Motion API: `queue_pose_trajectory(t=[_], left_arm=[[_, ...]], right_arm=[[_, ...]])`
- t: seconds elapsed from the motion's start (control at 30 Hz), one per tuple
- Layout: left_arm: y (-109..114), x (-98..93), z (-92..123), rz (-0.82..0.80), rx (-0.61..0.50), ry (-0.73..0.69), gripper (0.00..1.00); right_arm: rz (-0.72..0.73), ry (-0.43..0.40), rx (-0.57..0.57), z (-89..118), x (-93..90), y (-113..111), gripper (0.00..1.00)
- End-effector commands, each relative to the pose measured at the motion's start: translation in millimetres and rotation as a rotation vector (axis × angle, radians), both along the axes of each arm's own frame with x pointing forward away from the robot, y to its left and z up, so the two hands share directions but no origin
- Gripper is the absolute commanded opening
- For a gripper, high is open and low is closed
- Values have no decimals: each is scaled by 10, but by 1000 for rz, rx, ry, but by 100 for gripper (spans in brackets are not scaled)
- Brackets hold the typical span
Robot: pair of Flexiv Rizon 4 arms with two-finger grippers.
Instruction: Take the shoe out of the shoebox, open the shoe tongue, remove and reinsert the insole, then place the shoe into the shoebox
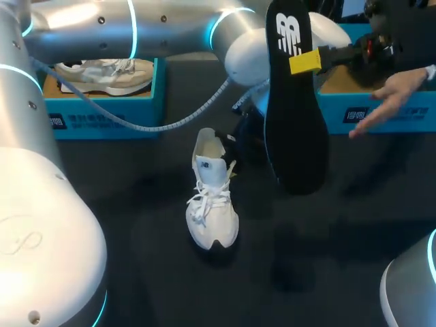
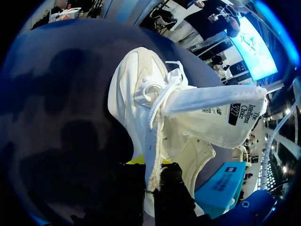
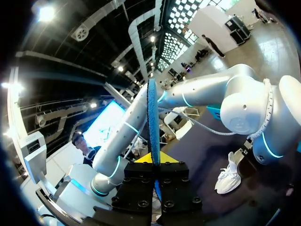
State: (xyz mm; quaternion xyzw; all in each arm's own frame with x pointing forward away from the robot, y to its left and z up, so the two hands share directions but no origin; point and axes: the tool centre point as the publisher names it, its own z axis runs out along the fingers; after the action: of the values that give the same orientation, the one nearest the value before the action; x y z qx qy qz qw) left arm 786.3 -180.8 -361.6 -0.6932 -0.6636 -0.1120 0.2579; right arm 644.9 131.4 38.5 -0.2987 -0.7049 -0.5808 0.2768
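Shoe (image 1: pixel 212 204), white and laced, is lying on the dark table (image 1: pixel 327 272) at the centre of the head view, toe toward the lower edge and tongue lifted. The left arm (image 1: pixel 136 30) is crossing the top of the frame from the left and dipping down just behind the shoe's heel. Right of centre, the right gripper (image 1: pixel 303 61) is pinching a black insole (image 1: pixel 296 122) near its upper end, so that it is hanging upright above the table. A blue shoebox (image 1: pixel 102 119) at upper left is holding a second shoe (image 1: pixel 105 73). Another shoebox (image 1: pixel 381 109) is sitting at upper right, with a person's hand (image 1: pixel 392 92) reaching over it.

In the left wrist view, the left gripper (image 2: pixel 153 172) is closing its jaws on the edge of the shoe's upper beside the laces. The tongue (image 2: pixel 216 115) is standing out wide, ahead of the fingers.

In the right wrist view, the right gripper is clamping the insole edge-on between its yellow tips, and the blade-thin insole is rising straight ahead of them. The shoe is resting on the table beyond, beside the left arm's wrist.
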Motion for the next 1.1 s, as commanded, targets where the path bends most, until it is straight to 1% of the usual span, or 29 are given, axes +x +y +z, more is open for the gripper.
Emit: queue_pose_trajectory(t=[0.03,0.4,0.6,0.63,0.67,0.7,0.77,0.87,0.97,1.1], left_arm=[[-80,1,-88,-3,16,4,0],[-182,-122,-173,5,13,8,0],[-210,-146,-205,28,14,19,0],[-208,-150,-208,31,15,19,7],[-205,-152,-210,37,17,20,45],[-203,-153,-211,44,17,21,100],[-197,-153,-207,55,13,23,100],[-177,-138,-145,72,-10,39,100],[-162,-104,-49,105,-46,40,100],[-150,-3,101,155,-104,39,100]], right_arm=[[3,2,-3,3,25,22,0],[3,2,-3,3,25,22,0],[3,2,-3,3,25,22,0],[3,2,-3,3,25,22,0],[3,2,-3,3,25,22,0],[3,2,-3,3,25,22,0],[3,2,-3,3,25,22,0],[3,2,-3,3,25,22,0],[3,2,-3,3,25,22,0],[3,2,-3,3,25,22,0]])
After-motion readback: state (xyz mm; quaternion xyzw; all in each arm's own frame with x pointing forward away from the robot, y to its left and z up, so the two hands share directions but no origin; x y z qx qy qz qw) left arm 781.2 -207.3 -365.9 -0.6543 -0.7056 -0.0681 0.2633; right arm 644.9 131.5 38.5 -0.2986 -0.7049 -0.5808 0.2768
